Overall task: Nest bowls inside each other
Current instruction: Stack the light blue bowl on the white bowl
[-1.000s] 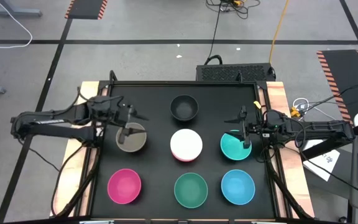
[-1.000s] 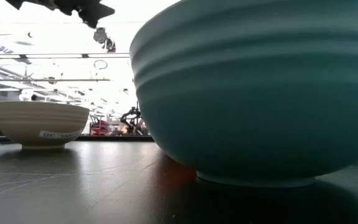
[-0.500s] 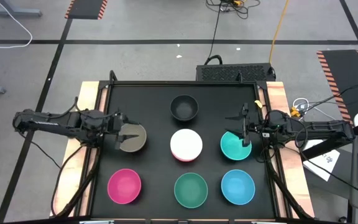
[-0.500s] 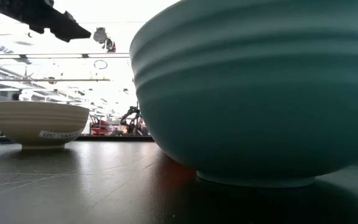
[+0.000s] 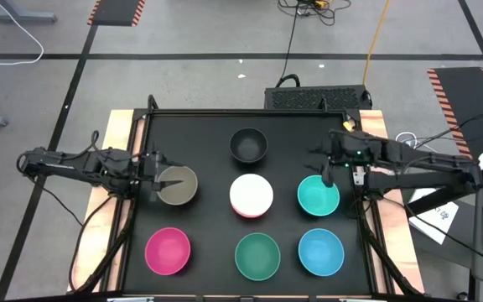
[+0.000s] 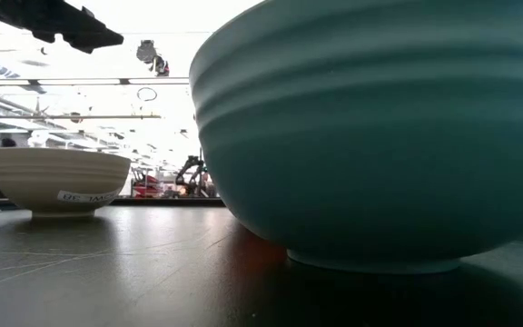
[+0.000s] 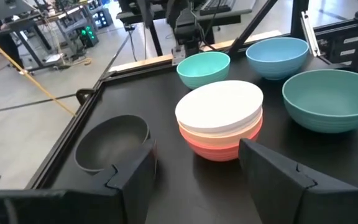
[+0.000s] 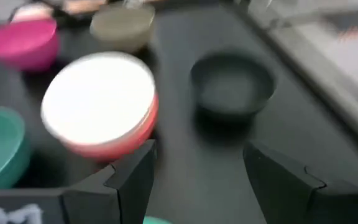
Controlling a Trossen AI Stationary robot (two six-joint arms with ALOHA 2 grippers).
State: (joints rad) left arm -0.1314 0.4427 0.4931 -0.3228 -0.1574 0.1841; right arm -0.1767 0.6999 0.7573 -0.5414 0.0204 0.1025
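Note:
The olive-tan bowl stands on its base at the left of the black table top. The black bowl is at the far middle. The white bowl sits nested on the peach and red bowls in the centre. The teal bowl is on the right. Magenta, green and blue bowls line the near row. My left gripper hangs open above the olive-tan bowl's left rim. My right gripper is open over the teal bowl's far rim.
A raised black frame runs around the table top, with wooden strips outside it. In the low view the green bowl fills the front and the olive-tan bowl stands behind it. Bare table top lies between the black bowl and each arm.
My left gripper has drawn back from over the middle of the olive-tan bowl toward the table's left edge; the bowl has stayed in place. My right gripper has moved from the teal bowl's right rim toward the far edge, and that bowl has not moved.

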